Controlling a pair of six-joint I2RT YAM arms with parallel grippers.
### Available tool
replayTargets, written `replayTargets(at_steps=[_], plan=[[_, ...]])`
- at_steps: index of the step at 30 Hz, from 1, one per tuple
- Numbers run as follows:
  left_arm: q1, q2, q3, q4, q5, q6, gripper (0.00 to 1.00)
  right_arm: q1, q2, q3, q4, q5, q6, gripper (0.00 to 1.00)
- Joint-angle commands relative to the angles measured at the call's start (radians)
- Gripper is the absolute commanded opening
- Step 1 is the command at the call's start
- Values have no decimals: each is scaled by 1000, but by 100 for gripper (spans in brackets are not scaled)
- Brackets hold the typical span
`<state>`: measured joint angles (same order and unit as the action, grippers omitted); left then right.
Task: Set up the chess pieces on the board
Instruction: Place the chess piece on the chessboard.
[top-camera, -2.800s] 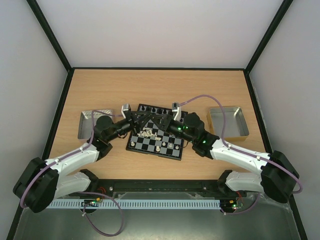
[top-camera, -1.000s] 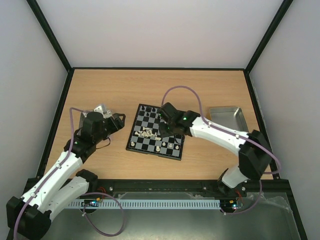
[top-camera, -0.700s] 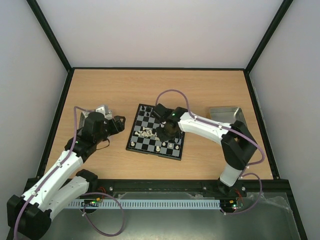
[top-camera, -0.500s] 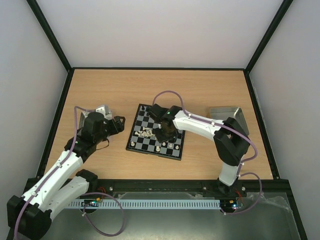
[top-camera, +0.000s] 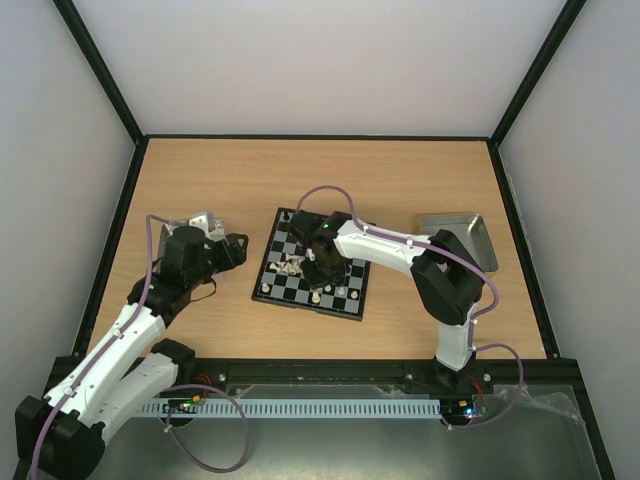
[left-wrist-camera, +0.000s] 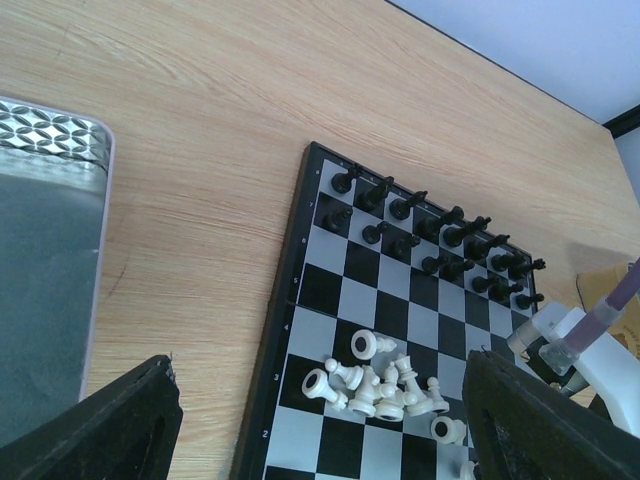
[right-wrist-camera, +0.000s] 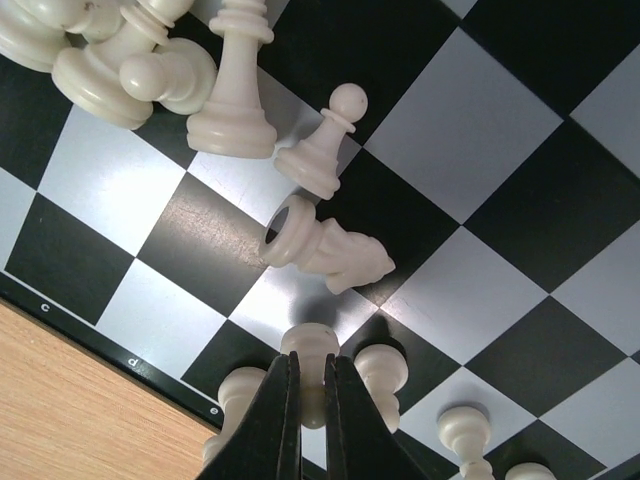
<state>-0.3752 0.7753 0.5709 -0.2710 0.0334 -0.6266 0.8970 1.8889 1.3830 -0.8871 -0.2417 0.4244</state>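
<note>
Right wrist view, closest in: right gripper (right-wrist-camera: 310, 368) pressed almost together, pinching a cream piece (right-wrist-camera: 309, 342) at the near rim of the board (right-wrist-camera: 470, 125). Neighbouring cream pieces (right-wrist-camera: 383, 368) upright just beside it along that rim. One square further: cream knight (right-wrist-camera: 330, 250) toppled, hollow base showing, lying across a black and a pale square. Beyond it a toppled pawn (right-wrist-camera: 322, 150) just beside a taller cream piece (right-wrist-camera: 232, 95), then a jumble of fallen cream ones at the frame top. Glossy checks, black and pale grey-white, with a thin black rim.

Tiny white letters c, d, e printed on the near rim. Small digits down the side rim in the left wrist view, hard to read.

Left wrist view: left gripper (left-wrist-camera: 320, 370) spread wide, nothing between the fingers, off the board's left side. Cream heap (left-wrist-camera: 385, 385) mid-board. Black pieces (left-wrist-camera: 440, 235) upright in two rows along the far edge.

Top view: board mid-table, turned slightly, right arm reaching over it. Left tray (left-wrist-camera: 50, 125) shiny metal with an embossed diamond pattern, near the left gripper. Right tray (top-camera: 478, 232) partly behind the right arm. Table (top-camera: 300, 170) light wood grain, black frame (top-camera: 100, 80) around it, plain pale walls (top-camera: 330, 60) beyond.
</note>
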Motion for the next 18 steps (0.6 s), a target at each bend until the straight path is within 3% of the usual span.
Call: replayTargets(at_steps=[1, 18], plan=[[10, -9, -16, 13, 13, 16, 79, 6, 16, 23, -44, -3, -19, 3], [34, -7, -27, 20, 16, 14, 79, 9, 38, 23, -6, 13, -9, 13]])
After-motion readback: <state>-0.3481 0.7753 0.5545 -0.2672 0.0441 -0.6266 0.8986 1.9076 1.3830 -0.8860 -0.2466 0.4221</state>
